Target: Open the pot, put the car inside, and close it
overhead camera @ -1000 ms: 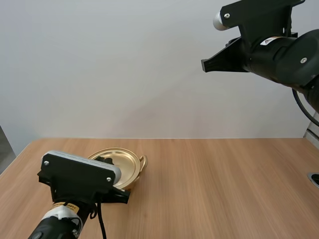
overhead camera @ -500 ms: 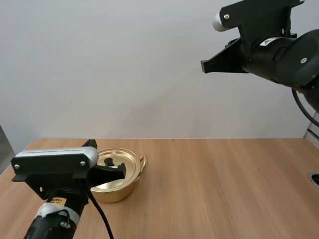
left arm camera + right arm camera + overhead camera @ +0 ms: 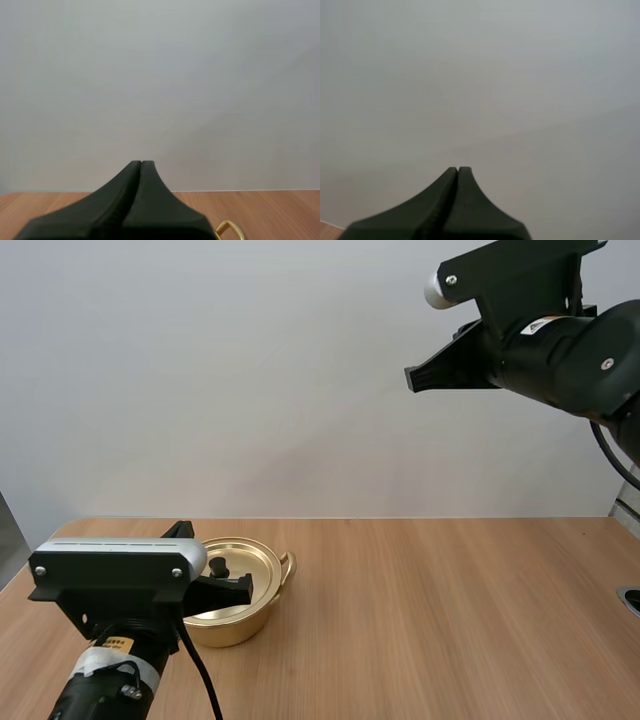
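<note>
A gold pot [image 3: 240, 602] stands on the wooden table at the left, its gold lid [image 3: 236, 574] with a black knob [image 3: 219, 567] resting on it. My left gripper [image 3: 243, 590] hovers level just in front of the pot, fingers together as one dark wedge [image 3: 140, 166], holding nothing; one gold pot handle [image 3: 229, 231] peeks out beside it. My right gripper [image 3: 412, 374] is raised high at the right, facing the wall, its fingers [image 3: 458, 171] also pressed together with nothing in them.
The wooden table [image 3: 450, 620] stretches bare from the pot to the right edge. A plain grey wall rises behind it.
My left arm has lifted and levelled out, uncovering the lid and its knob. The right arm has barely shifted.
</note>
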